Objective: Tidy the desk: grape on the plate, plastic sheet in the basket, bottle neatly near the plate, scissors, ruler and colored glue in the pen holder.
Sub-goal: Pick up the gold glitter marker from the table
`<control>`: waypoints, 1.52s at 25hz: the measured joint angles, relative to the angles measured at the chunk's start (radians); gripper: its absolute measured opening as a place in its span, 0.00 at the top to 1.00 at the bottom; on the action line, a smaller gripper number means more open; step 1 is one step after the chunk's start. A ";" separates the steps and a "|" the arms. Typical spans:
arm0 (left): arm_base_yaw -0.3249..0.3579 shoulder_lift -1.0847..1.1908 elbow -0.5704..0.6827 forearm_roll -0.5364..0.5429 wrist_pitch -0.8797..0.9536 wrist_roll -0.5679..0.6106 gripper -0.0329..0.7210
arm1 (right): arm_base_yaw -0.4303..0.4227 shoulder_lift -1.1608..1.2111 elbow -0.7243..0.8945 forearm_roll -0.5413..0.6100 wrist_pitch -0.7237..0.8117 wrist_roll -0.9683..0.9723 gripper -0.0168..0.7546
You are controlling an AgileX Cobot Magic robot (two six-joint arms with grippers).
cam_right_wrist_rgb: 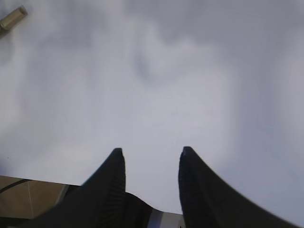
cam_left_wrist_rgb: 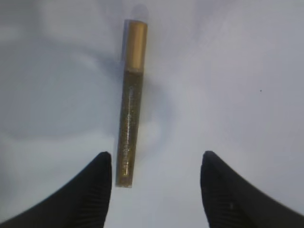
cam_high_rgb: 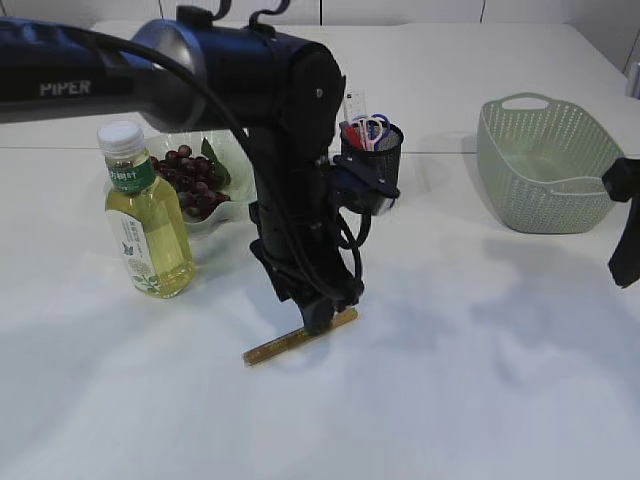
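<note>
A gold glitter glue tube (cam_high_rgb: 285, 342) lies flat on the white table; in the left wrist view it (cam_left_wrist_rgb: 129, 118) points away from the jaws, gold cap at the far end. My left gripper (cam_left_wrist_rgb: 154, 164) is open just above its near end, the tube lying close to the left finger. In the exterior view the left gripper (cam_high_rgb: 318, 318) hangs over the tube. Grapes (cam_high_rgb: 190, 180) lie on the plate (cam_high_rgb: 232, 150). The bottle (cam_high_rgb: 146, 215) stands upright in front of the plate. Scissors (cam_high_rgb: 372, 126) and a ruler (cam_high_rgb: 353, 104) stand in the black mesh pen holder (cam_high_rgb: 371, 160). My right gripper (cam_right_wrist_rgb: 151, 154) is open and empty.
A pale green basket (cam_high_rgb: 548, 165) stands at the back right; the right arm (cam_high_rgb: 626, 225) shows at the right edge beside it. The tube's end shows at the top left of the right wrist view (cam_right_wrist_rgb: 12, 18). The table's near edge shows at that view's bottom left.
</note>
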State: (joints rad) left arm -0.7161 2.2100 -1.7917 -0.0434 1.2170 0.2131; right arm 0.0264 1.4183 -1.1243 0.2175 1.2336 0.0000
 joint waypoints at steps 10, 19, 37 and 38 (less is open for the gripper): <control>-0.005 0.070 -0.004 0.043 -0.002 0.000 0.42 | 0.000 0.000 0.000 -0.004 -0.003 0.000 0.57; -0.005 0.136 -0.037 0.043 -0.021 0.000 0.44 | 0.000 0.000 0.000 -0.004 -0.003 0.000 0.57; -0.005 0.164 -0.086 0.043 -0.055 0.000 0.44 | 0.000 0.000 0.000 -0.004 -0.005 0.000 0.57; -0.005 0.164 -0.086 0.043 -0.055 0.002 0.44 | 0.000 0.000 0.000 -0.004 -0.005 0.000 0.57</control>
State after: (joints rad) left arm -0.7212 2.3744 -1.8778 0.0000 1.1617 0.2152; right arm 0.0264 1.4183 -1.1243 0.2138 1.2288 0.0000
